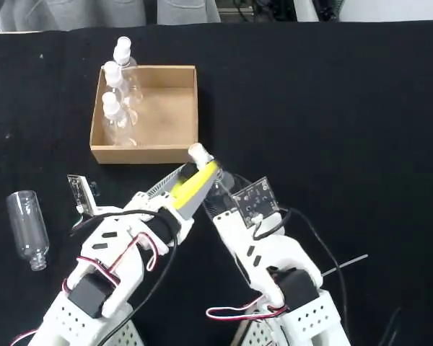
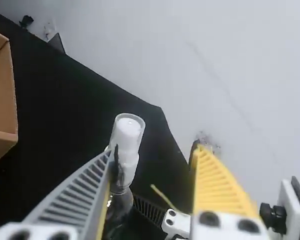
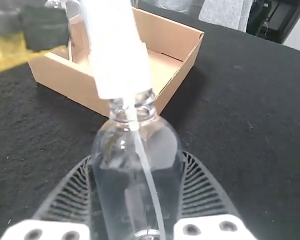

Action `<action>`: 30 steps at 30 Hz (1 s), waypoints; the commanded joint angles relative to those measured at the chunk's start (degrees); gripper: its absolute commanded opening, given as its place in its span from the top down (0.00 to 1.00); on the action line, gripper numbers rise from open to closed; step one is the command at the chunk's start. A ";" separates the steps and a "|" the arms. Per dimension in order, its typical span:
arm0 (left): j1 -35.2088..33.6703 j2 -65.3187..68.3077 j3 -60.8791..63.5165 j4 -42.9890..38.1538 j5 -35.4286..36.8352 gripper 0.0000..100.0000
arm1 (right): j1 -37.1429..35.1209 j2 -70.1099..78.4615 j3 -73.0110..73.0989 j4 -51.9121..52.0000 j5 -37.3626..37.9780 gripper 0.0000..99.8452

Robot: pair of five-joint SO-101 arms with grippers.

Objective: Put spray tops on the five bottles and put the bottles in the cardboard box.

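Now the right end effector [image 3: 137,167] clamps the bottle [image 3: 135,145], the left end effector [image 2: 152,151] spread around its spray top [image 2: 126,137].

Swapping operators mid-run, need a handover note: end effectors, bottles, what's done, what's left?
Left end effector: open, with the spray top against its grey finger and the yellow finger clear of it.
Right end effector: shut on a bottle, just in front of the cardboard box.
The top sits in that bottle's neck with its tube inside. Threads show, so it is probably not screwed down.
Done: three capped bottles standing in the box.
Left: finish this top and box the bottle, then cap and box the uncapped bottle lying beside the left arm.
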 commanded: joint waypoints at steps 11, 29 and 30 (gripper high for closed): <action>-4.79 -0.79 -5.05 -0.18 -0.44 0.78 | 1.58 -5.93 -0.66 1.76 0.53 0.97; -14.99 -0.88 -6.02 -0.18 -0.70 0.78 | 1.93 -5.93 -0.84 1.41 0.18 0.96; -15.43 -0.88 -5.85 -0.18 -0.70 0.78 | 1.93 -5.93 -1.01 1.23 0.18 0.96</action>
